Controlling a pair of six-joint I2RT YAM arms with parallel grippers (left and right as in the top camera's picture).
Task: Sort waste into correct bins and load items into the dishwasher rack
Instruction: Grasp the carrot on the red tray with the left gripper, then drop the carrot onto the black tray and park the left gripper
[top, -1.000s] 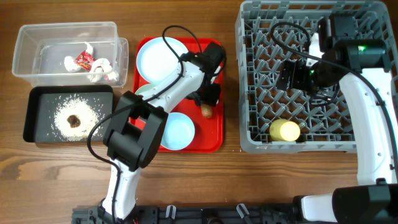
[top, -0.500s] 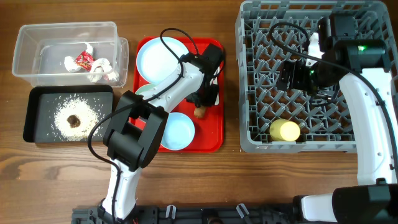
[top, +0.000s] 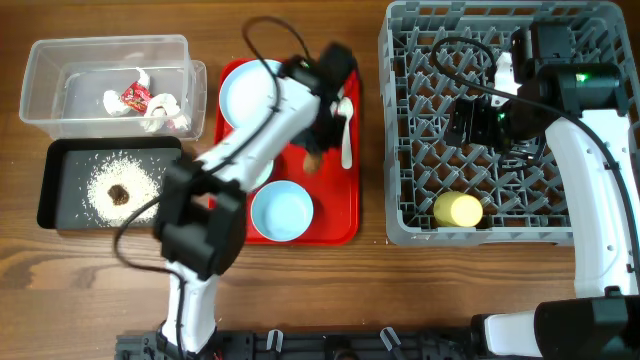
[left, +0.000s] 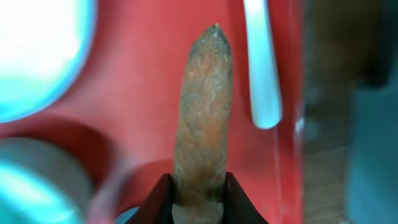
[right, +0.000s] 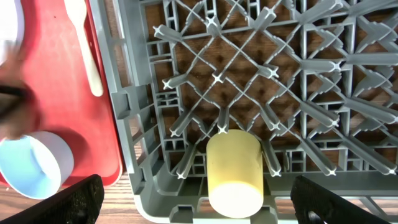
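— From above, where is the left claw (top: 316, 148)?

— Over the red tray (top: 348, 228), centre of the frame. It is clamped on the carrot stick (top: 313, 161), which shows as a brown stub just below the fingers. The spoon (top: 346, 128) lies just right of it, the plate (top: 245, 92) is to the upper left, and a bowl (top: 281, 212) sits lower down on the same tray.

— And the bins?

— At the left edge. The clear tub (top: 60, 62), upper left, holds the wrapper (top: 133, 96) and tissue (top: 166, 114). The black tray (top: 60, 212) below it holds rice (top: 102, 185) with the brown lump (top: 120, 193) in the middle.

— The right claw (top: 470, 120)?

— Above the rack (top: 400, 140), well apart from the yellow cup (top: 457, 210) lying near the rack's lower edge. This view does not show how its jaws stand.

— The left wrist camera?

— The left claw (left: 198, 194) pinches the stick's near end at the bottom centre. The carrot stick (left: 203, 106) points straight up the frame, over the red tray (left: 137, 99). Its tip is clear of the tray. The spoon (left: 261, 68) lies to its right.

— The right wrist camera?

— The right claw (right: 196, 190) is spread wide with nothing in it, one finger in each bottom corner. The yellow cup (right: 233, 168) lies between pegs of the rack (right: 348, 74), bottom centre. The red tray (right: 74, 118), spoon (right: 84, 46) and bowl (right: 34, 165) fill the left side.
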